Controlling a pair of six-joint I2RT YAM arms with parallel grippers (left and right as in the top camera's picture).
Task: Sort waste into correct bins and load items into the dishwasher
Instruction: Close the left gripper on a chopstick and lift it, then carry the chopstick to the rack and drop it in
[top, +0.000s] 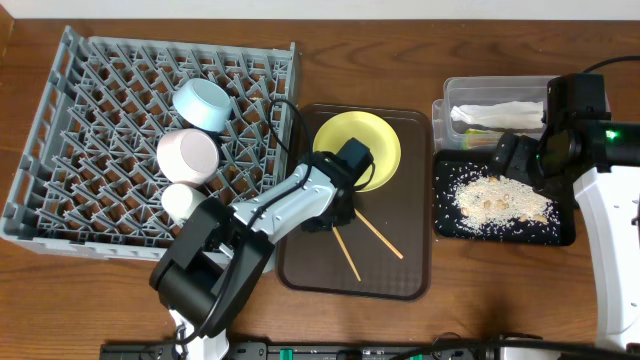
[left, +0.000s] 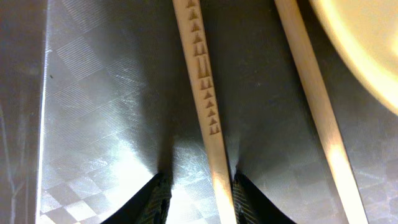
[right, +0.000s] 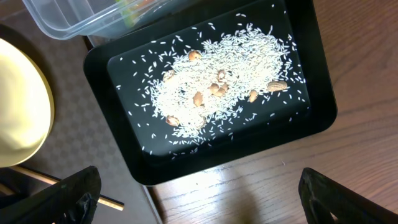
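Overhead, the left gripper is down on the brown serving tray, its arm blocking the tips. The left wrist camera fills that in: the fingers straddle one carved chopstick, barely parted, with a sliver of gap on one side, so it isn't clamped. The second chopstick lies just beside it, nearer the yellow plate.

The right gripper hangs spread wide and empty above the black tray. Its wrist view more clearly picks out brown nut-like bits among the rice scraps.

The overhead alone shows the napkin in the clear tub, and the light blue bowl, white bowl and small white cup in the dish rack.
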